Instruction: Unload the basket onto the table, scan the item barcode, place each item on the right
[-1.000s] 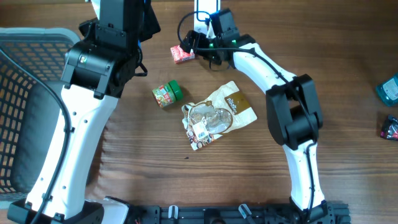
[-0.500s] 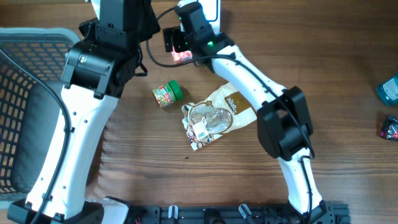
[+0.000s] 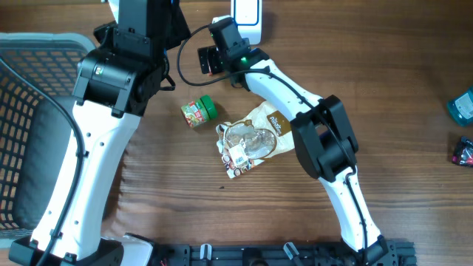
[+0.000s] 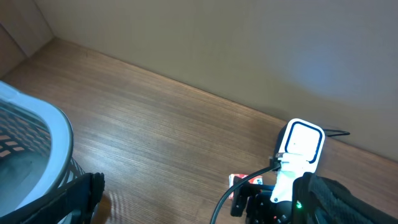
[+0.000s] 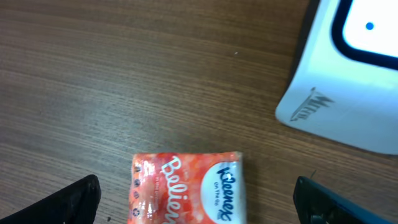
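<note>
Here, in the overhead view, the right gripper (image 3: 210,60) hangs at upper centre, just left of the white scanner (image 3: 246,11), presumably so a short carry would bring a catch to its window. A green-lidded jar (image 3: 198,112) and a snack pouch (image 3: 255,139) lie mid-frame, with a basket (image 3: 29,89) at the left edge.

In the left wrist view, the left gripper (image 4: 214,202) is raised with its fingers (image 4: 81,193) apart and empty, seemingly parked clear.

In the right wrist view, the fingers (image 5: 78,199) are apart at the lower corners. They straddle the red tissue packet (image 5: 186,186), which lies flat on the surface (image 5: 124,74) at bottom centre, ungripped and apparently lined up for a pinch.
</note>
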Motion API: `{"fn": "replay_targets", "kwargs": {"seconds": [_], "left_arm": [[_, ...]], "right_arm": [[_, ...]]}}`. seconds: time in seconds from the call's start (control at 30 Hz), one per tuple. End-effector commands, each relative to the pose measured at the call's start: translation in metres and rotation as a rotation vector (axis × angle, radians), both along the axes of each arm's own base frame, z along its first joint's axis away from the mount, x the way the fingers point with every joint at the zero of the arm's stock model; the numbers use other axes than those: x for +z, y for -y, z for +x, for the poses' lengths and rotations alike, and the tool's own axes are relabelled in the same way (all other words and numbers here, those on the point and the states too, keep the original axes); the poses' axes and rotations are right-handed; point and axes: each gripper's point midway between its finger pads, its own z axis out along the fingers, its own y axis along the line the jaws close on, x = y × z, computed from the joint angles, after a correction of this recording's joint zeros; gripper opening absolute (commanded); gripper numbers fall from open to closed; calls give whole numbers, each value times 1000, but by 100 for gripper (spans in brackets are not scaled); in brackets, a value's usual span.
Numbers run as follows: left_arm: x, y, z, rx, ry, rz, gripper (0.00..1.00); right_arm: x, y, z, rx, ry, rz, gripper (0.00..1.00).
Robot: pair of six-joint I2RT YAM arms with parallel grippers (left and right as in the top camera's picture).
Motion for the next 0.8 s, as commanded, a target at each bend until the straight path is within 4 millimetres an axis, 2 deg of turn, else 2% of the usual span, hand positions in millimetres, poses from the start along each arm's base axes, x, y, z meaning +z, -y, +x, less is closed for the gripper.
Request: {"fn": "replay_targets", "kwargs": {"seconds": [0.0,0.13,0.3,0.43,0.77], "left_arm": [[12,-6,-5,24,35,-7,100],[12,-6,-5,24,35,-7,100],[12,-6,-5,24,35,-7,100],[12,-6,-5,24,35,-7,100],[12,-6,-5,24,35,-7,100]], "right_arm": [[-9,-14,-8,51,-19,0,100],[-16,-19,-12,68,-26,-11,100],[-41,-20,-12,70,-44,-25,100],[-51,-20,-12,70,-51,-30,100],[-41,-22,0,83,30,-49,100]]}}
